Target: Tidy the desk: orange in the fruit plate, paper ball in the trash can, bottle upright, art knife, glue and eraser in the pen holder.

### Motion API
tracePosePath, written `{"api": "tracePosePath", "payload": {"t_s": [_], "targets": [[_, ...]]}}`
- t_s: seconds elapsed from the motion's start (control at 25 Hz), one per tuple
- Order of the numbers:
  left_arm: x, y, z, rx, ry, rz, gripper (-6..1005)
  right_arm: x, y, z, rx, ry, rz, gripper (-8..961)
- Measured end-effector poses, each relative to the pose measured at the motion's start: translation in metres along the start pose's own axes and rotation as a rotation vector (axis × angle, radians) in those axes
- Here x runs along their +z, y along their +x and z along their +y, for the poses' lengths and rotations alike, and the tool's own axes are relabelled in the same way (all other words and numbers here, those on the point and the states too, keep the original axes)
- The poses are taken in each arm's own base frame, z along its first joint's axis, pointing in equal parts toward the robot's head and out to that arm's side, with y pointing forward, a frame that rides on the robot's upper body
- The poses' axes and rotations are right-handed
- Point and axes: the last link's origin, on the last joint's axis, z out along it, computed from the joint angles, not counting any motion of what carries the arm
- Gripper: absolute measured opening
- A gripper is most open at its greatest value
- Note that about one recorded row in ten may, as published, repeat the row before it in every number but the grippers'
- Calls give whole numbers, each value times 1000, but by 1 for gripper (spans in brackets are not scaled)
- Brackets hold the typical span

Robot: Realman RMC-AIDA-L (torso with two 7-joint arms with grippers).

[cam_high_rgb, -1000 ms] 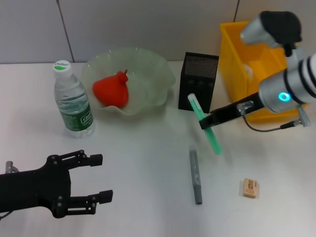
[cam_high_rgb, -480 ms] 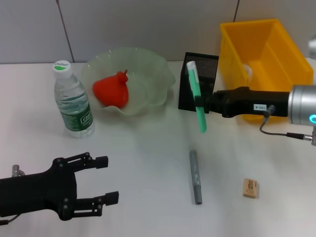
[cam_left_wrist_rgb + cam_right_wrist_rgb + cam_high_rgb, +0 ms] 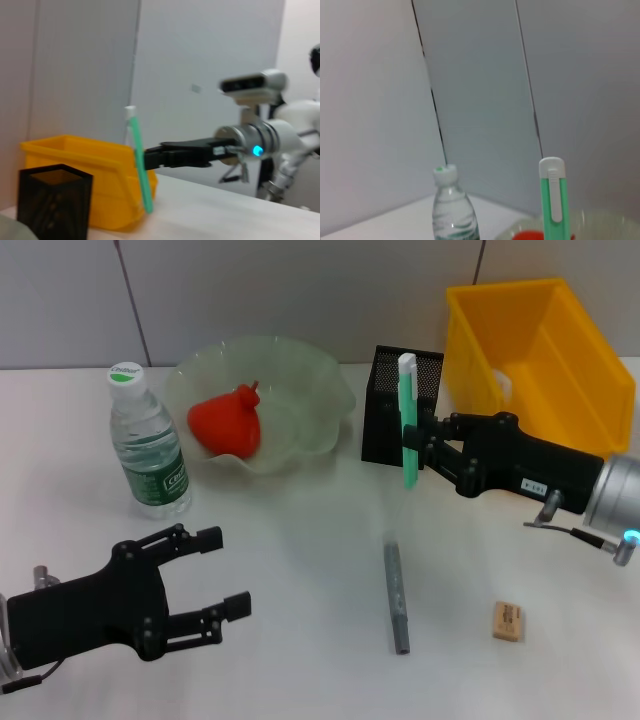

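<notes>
Head view: right gripper (image 3: 418, 443) grips art knife (image 3: 408, 420) upright beside pen holder (image 3: 388, 405).

orange (image 3: 226, 420): showing red all over
plate (image 3: 300, 370): showing translucent pale green
bottle (image 3: 147, 445): showing clear, with a dark green label and a white cap marked green
bin (image 3: 560, 350): showing bright yellow
holder (image 3: 385, 425): showing black mesh
knife (image 3: 408, 420): showing green with a white tip
glue (image 3: 397, 598): showing plain grey
eraser (image 3: 506, 621): showing tan with dark print
bench (image 3: 300, 540): showing plain white
right gripper (image 3: 425, 440): showing black
left gripper (image 3: 225, 575): showing black
</notes>
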Motion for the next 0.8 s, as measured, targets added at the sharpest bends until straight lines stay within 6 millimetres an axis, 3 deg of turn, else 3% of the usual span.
{"api": "tracePosePath", "payload": {"t_s": [0.24, 0.56, 0.76, 0.8], "targets": [[-1, -5, -3, -15, 51, 14, 842, -7, 14, 12, -133, 26, -128, 211], [1, -9, -4, -21, 74, 21, 842, -5, 16, 14, -141, 27, -141, 218], [2, -10, -5, -24, 81, 16, 842, -2, 8, 14, -143, 24, -173, 223], [3, -10, -5, -23, 82, 15, 842, 2, -1, 10, -141, 41, -215, 224]]}}
